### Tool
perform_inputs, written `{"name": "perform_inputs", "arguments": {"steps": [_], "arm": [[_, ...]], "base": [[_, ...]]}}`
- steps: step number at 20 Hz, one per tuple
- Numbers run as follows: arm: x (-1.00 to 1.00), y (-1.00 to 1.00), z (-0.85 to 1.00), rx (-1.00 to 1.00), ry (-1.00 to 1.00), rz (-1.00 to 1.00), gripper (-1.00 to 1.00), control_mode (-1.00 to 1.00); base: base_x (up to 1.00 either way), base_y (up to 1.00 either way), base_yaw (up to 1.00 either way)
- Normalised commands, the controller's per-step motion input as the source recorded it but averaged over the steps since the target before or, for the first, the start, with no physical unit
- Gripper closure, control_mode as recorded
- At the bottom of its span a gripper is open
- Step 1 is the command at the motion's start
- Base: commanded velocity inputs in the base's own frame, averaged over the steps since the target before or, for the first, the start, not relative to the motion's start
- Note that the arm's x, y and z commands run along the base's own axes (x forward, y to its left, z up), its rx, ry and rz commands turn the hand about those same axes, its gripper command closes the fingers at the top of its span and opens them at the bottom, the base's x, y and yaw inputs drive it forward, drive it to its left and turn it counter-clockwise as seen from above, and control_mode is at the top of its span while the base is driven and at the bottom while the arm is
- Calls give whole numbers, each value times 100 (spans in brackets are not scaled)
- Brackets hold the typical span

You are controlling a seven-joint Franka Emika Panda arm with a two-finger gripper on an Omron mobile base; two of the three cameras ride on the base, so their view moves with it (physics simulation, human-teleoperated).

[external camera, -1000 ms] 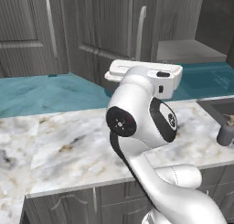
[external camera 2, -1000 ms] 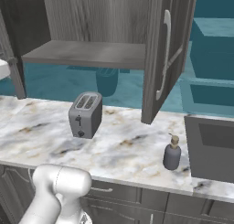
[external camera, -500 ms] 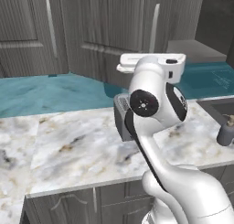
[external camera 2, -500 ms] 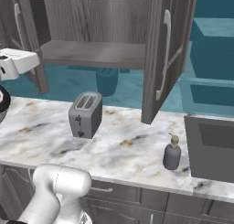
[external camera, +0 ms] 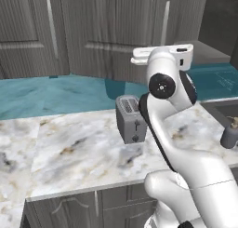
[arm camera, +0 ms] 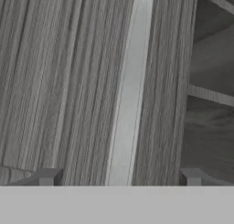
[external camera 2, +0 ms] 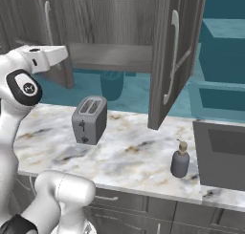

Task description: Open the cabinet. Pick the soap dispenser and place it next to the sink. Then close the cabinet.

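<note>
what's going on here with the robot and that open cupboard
A white robot arm has its open fingers lined up on either side of the long silver handle of the cabinet, not gripping it. The right door stands open, the left one only partly. The soap dispenser already sits on the marble counter beside the sink, with a toaster further along.

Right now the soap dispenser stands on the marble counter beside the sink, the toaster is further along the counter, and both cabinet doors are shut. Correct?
Not quite. The cabinet doors are not shut: in the right base view the right door stands swung open and the shelf shows. The soap dispenser does stand beside the sink, with the toaster further along.
</note>
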Motion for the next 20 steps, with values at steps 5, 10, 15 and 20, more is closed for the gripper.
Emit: {"name": "perform_inputs", "arguments": {"steps": [5, 10, 15, 20], "arm": [[86, 0, 0, -4, 2, 0, -100, -100], [61, 0, 0, 0, 0, 0, -100, -100], [63, 0, 0, 0, 0, 0, -100, -100], [73, 0, 0, -1, 0, 0, -100, -100]], "base": [[0, 0, 0], [0, 0, 0], [0, 0, 0], [0, 0, 0]]}}
